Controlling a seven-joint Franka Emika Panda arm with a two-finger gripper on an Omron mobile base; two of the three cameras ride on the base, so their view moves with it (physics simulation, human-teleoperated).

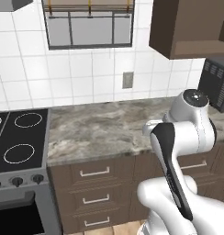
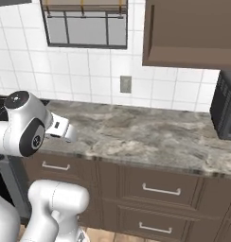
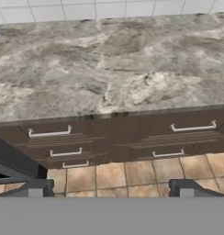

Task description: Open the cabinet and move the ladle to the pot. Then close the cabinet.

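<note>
The gripper (image 3: 109, 188) is open, its two dark fingertips (image 3: 35, 188) wide apart and holding nothing, over the tan floor tiles (image 3: 132, 172). Just past them are brown drawers (image 2: 160, 189) with short silver handles. Above lies the grey stone counter (image 1: 104, 128). A black stove (image 1: 19, 137) sits at its left, a dark microwave (image 2: 226, 111) at its right. High on the far tiled wall hangs the brown cabinet (image 2: 193, 33), cut off at the top.

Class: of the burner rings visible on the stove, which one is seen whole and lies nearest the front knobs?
The lower whole ring on the stove, closest to the knobs; the other whole ring sits behind.
</note>
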